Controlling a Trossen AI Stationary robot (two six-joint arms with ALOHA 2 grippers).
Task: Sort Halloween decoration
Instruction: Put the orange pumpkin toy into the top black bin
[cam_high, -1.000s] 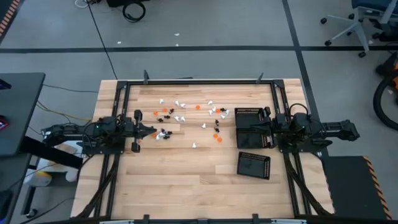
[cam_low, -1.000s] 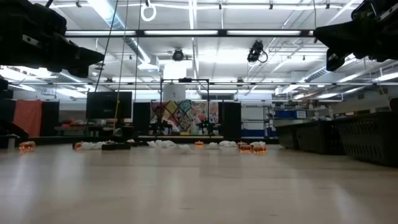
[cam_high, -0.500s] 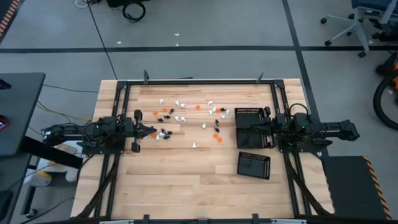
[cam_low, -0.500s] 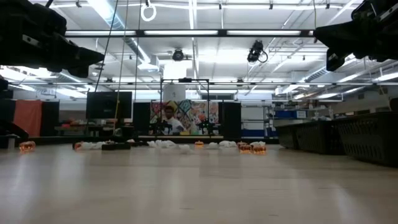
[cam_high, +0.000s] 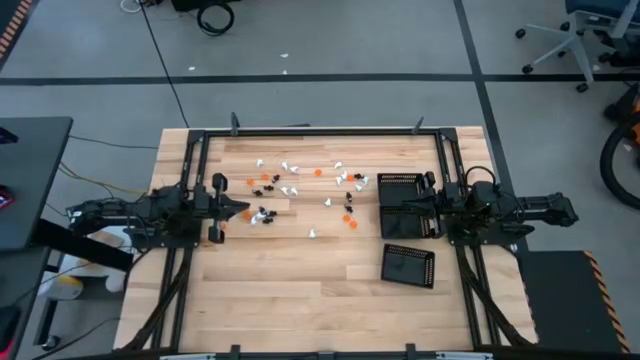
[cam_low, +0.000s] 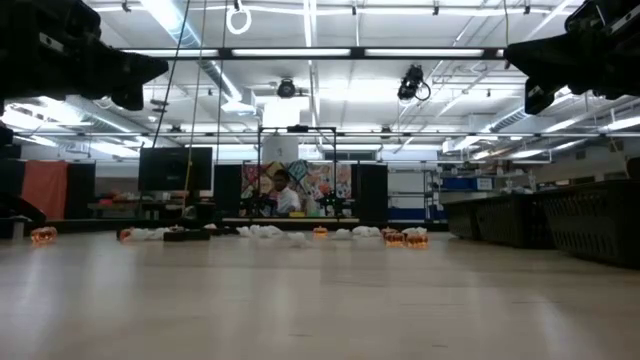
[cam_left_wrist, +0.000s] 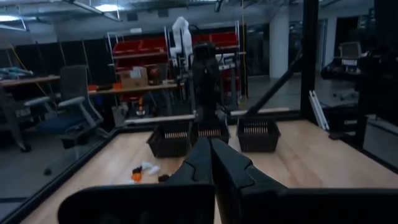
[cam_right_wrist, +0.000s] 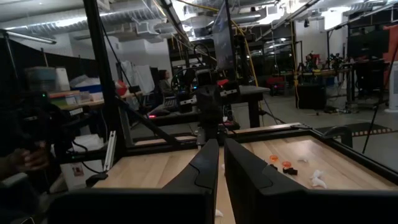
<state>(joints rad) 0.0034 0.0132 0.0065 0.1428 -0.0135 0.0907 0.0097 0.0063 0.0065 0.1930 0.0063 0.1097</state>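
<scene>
Nearest the table's front edge, lower right of centre in the high view: one black perforated tray (cam_high: 408, 265), lying alone and slightly askew, with no pieces visible in it; likely a bin awaiting sorted pieces. At mid-depth, left edge: left gripper (cam_high: 243, 211), fingers pressed together on nothing, pointing inward at the scatter. Opposite, right edge: right gripper (cam_high: 408, 208), likewise clenched and empty, its tip over two more black trays (cam_high: 398, 184) set side by side beneath that arm, probably for short drop-offs. The right arm looks parked, the left is rising slightly; sorting appears not yet begun. Between and beyond the grippers, centre to upper centre: Halloween decoration (cam_high: 300, 190), many tiny white, orange and black pieces loose on the bare wooden table (cam_high: 300, 300), all outside the trays, colours mixed. Farthest, in the low view's centre background: a person (cam_low: 283, 192) in the room, well clear of the arms.
</scene>
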